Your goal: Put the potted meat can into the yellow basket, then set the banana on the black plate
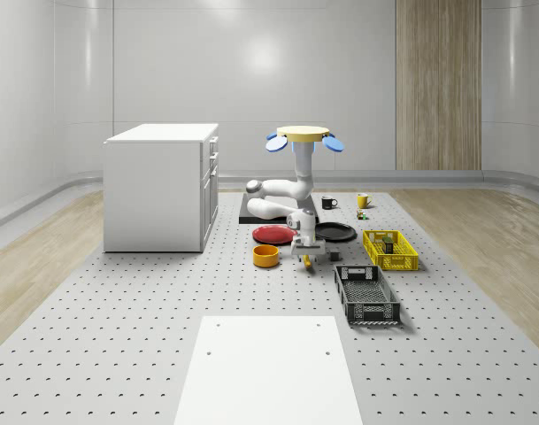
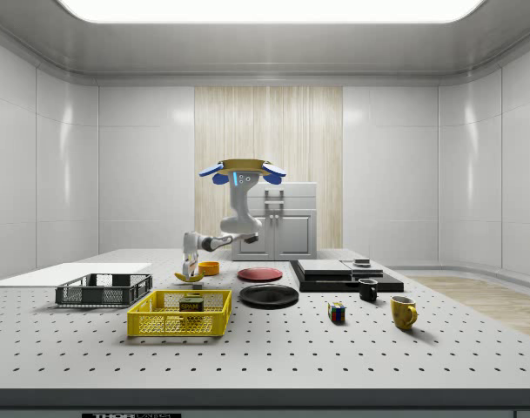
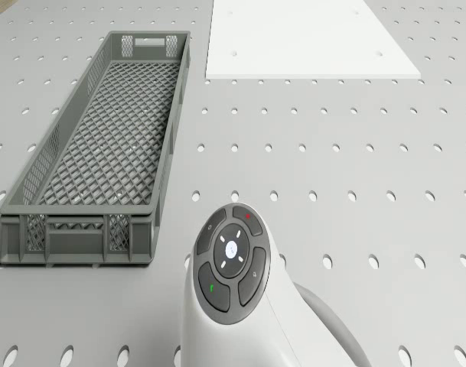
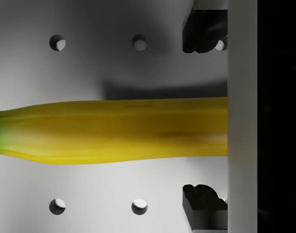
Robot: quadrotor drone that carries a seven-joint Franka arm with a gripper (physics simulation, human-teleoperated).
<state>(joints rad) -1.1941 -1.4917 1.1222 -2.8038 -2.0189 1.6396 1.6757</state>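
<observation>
Yellow banana (image 4: 113, 131) lies flat on the perforated table (image 1: 119, 292), and its long axis runs straight across the line between the two fingertips (image 4: 203, 31), which is the relation the grab depends on. In the wrist view one dark pad sits on each side of the fruit, with bare table showing between each pad and the peel, so the jaws are spread wide and not touching it. The gripper (image 1: 306, 257) hangs right over the banana, low to the table, just beside the orange bowl (image 1: 265, 255).

The drone (image 1: 304, 135) hovers above the table near the red plate (image 1: 274, 234) and the black plate (image 1: 334, 231), arm folded down in front of it.

The potted meat can (image 2: 192, 304) already looks to be sitting inside the yellow basket (image 2: 179, 315), so I'd say the first half is done. Next up is probably dropping a touch and closing across the banana's narrow width. The black plate is close by.
</observation>
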